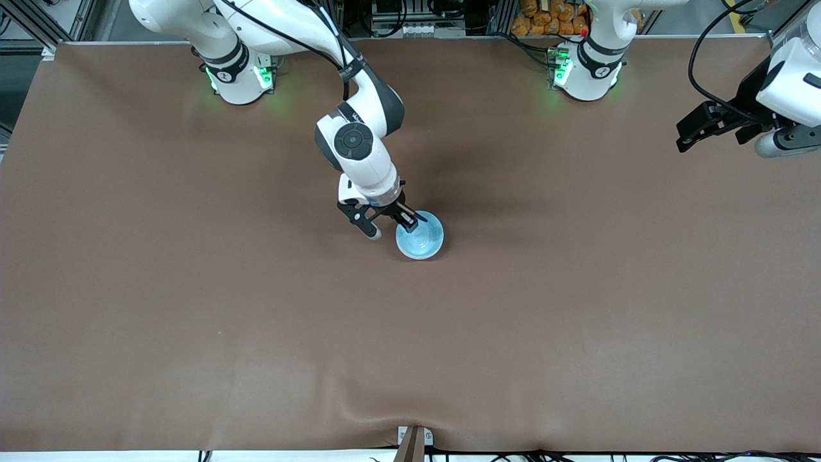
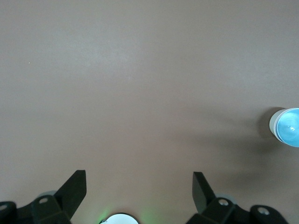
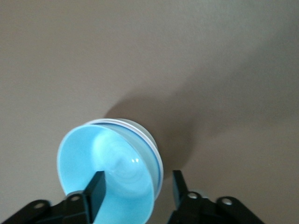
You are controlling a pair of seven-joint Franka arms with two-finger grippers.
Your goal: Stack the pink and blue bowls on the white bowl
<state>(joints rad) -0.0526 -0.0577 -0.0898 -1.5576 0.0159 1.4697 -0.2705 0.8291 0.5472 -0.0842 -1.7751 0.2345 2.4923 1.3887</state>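
Two jaws of my right gripper (image 3: 135, 189) stand apart, straddling the glossy sky-blue bowl's (image 1: 420, 240) rim atop the white bowl (image 3: 150, 140); my left gripper (image 2: 139, 191) waits wide open.

One blue bowl (image 1: 420, 242) sits at the frame's centre, nested in one white bowl (image 3: 150, 140). Two grippers show: right gripper (image 1: 390, 226) centre, left gripper (image 1: 712, 131) upper right.

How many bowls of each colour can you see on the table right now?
Light blue glossy round bowl: 1, on top of the stack
White glossy round bowl: 1, only its rim and wall show under the blue one
Pink: 0 in sight; the stack could hide one
Total: 2 bowls visible
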